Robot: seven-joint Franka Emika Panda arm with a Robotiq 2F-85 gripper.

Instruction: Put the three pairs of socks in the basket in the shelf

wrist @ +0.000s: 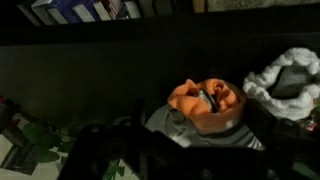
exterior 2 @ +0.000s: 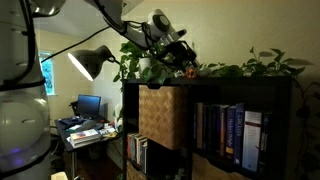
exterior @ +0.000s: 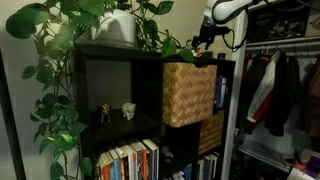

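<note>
End effector (exterior 2: 181, 62) is hovering over the top of the tall black cube shelf (exterior: 112, 50), just beside the leafy green pot plant (exterior: 55, 60). I'm treating that top board as the tabletop (wrist: 100, 70).

In the wrist view a rolled orange sock pair (wrist: 205, 103) is lying on it, touching a grey sock bundle (wrist: 180, 130), with a white-grey knitted pair (wrist: 288, 72) just beside them. All three are lying up top, so I'm judging none are in the basket yet.

The jaws are open. The fingers are only dark blurs low in the wrist view and small in both exterior views.

The tan woven wicker cube basket (exterior: 188, 92) is sitting in the upper shelf compartment, right below the end effector, and appears to be sticking partway out of the front. Its inside is hidden.

Step in hand is the pick, probably lining up on the orange roll. The next move is calling for a descent, closing on that roll alone, then carrying it past the front edge and down into the basket mouth. The gap above the rim is looking tight.
</note>
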